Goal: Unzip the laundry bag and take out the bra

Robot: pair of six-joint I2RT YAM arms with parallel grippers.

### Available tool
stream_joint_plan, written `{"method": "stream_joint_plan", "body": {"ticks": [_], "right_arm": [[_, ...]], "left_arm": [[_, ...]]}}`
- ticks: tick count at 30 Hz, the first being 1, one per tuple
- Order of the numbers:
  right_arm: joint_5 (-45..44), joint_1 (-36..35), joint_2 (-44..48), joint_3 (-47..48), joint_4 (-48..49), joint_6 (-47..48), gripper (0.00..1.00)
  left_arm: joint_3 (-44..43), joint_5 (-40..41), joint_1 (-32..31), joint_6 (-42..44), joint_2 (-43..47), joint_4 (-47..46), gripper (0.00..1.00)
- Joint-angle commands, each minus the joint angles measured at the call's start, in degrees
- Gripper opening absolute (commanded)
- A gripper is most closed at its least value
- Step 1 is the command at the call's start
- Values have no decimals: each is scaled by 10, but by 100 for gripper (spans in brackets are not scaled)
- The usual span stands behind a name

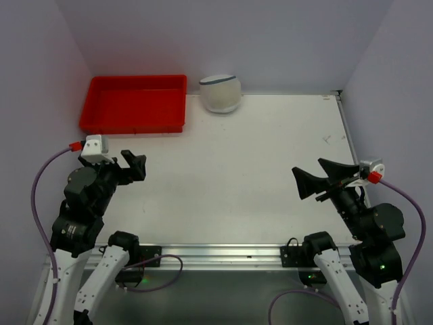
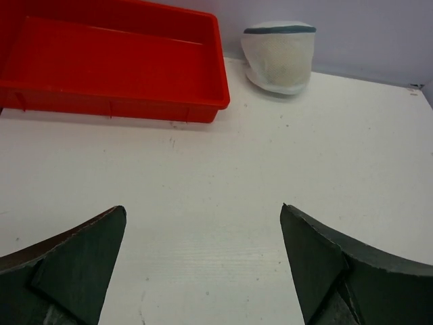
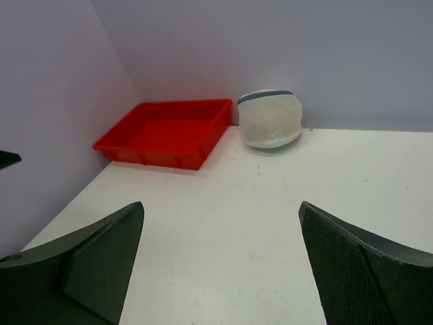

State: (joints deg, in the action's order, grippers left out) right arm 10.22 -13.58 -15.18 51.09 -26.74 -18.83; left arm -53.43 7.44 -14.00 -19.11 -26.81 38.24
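Tabletop (image 1: 257,176) stretches wide between far-edge laundry bag (image 1: 220,93), left hand (image 1: 133,164) and right hand (image 1: 313,174).

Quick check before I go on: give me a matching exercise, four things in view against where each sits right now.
1 small round white mesh laundry bag
2 red rectangular plastic tray
3 left pincer
4 right pincer

a far left corner
b open, at the near right
c back wall, right of the tray
d open, at the near left

Pairs: 1-c, 2-a, 3-d, 4-b
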Motion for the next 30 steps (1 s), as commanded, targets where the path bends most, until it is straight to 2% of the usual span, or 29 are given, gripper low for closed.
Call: {"method": "stream_joint_plan", "body": {"ticks": [1, 4, 7, 11, 14, 17, 21, 26, 30], "right_arm": [[18, 1, 3, -3, 13, 4, 99], [22, 1, 0, -12, 17, 1, 99], [30, 1, -12, -22, 21, -12, 99], [52, 1, -30, -41, 34, -23, 99], [59, 1, -41, -60, 53, -32, 99], [73, 1, -47, -78, 72, -31, 99], [83, 1, -63, -96, 96, -43, 99], [104, 1, -89, -102, 107, -43, 99], [132, 1, -96, -116, 124, -43, 99]], "left_arm": [[3, -13, 0, -17, -43, -17, 100], [10, -42, 0, -15, -109, -25, 100], [10, -70, 0, -24, -155, -74, 100], [-25, -110, 0, -60, -299, -175, 100], [-84, -126, -2, -104, -414, -244, 100], [-155, -123, -10, -159, -531, -312, 100], [-299, -82, -31, -203, -676, -371, 100], [-438, -64, -46, -199, -858, -458, 100], [-585, -57, -47, -158, -975, -464, 100]]}}
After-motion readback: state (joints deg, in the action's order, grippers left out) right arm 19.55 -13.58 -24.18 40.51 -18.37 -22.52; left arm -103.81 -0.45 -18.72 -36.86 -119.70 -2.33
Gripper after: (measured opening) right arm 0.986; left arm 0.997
